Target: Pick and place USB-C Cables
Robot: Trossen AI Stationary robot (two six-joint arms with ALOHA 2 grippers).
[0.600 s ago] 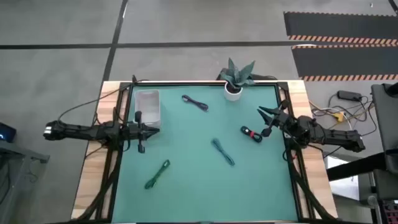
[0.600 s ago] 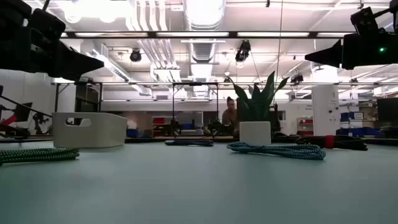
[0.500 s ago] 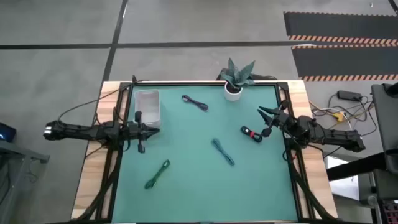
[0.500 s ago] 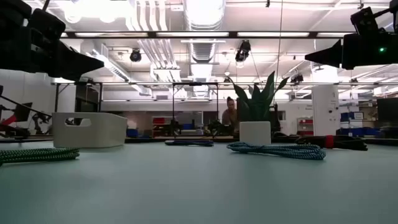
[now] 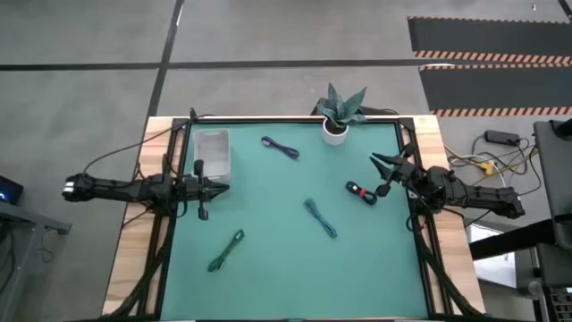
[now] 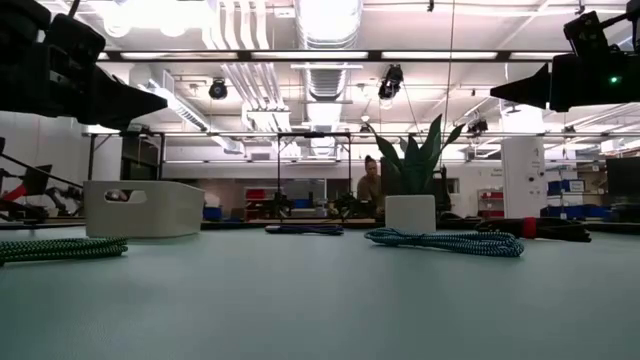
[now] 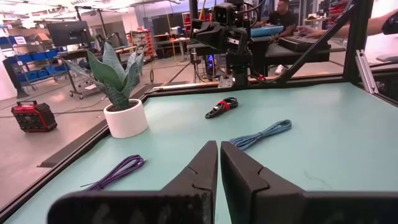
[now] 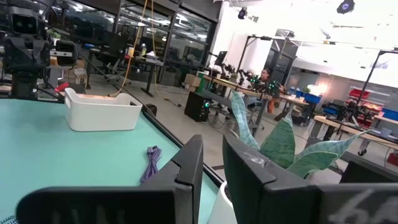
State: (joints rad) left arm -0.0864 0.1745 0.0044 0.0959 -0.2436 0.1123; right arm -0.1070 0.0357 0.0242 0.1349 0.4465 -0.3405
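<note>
Nothing on the table has shifted since the earlier frames; both arms and all four cables stand where they were.

Nearest the front edge of the teal table mat point(image 5: 268, 233) lies the green cable point(image 5: 226, 250), toward the left side, stretched diagonally and well apart from either gripper. In the low view it shows as a green braided bundle point(image 6: 60, 249) at the left.

Farther in, near the middle, lies the teal-blue cable point(image 5: 320, 218), also diagonal and free of contact. The low view shows it flat on the mat point(image 6: 445, 241); the left wrist view shows it just beyond that arm's fingertips point(image 7: 261, 134).

At mid-depth on the left side, the left gripper point(image 5: 203, 213) hangs over the mat just beside the white bin point(image 5: 213, 152), its fingers together and holding nothing, as the left wrist view confirms point(image 7: 219, 163).

On the right side, the right gripper point(image 5: 377, 162) is above the mat, its fingers a narrow gap apart with nothing between them point(image 8: 211, 155). The black and red cable point(image 5: 360, 191) lies on the mat near it, not touched.

Toward the far edge, the dark purple cable point(image 5: 281, 148) lies between the white bin and the potted plant point(image 5: 340, 112), apart from both. The plant stands upright at the far edge in its white pot.

Beyond the table, a person point(image 6: 370, 185) sits in the workshop behind the plant.
</note>
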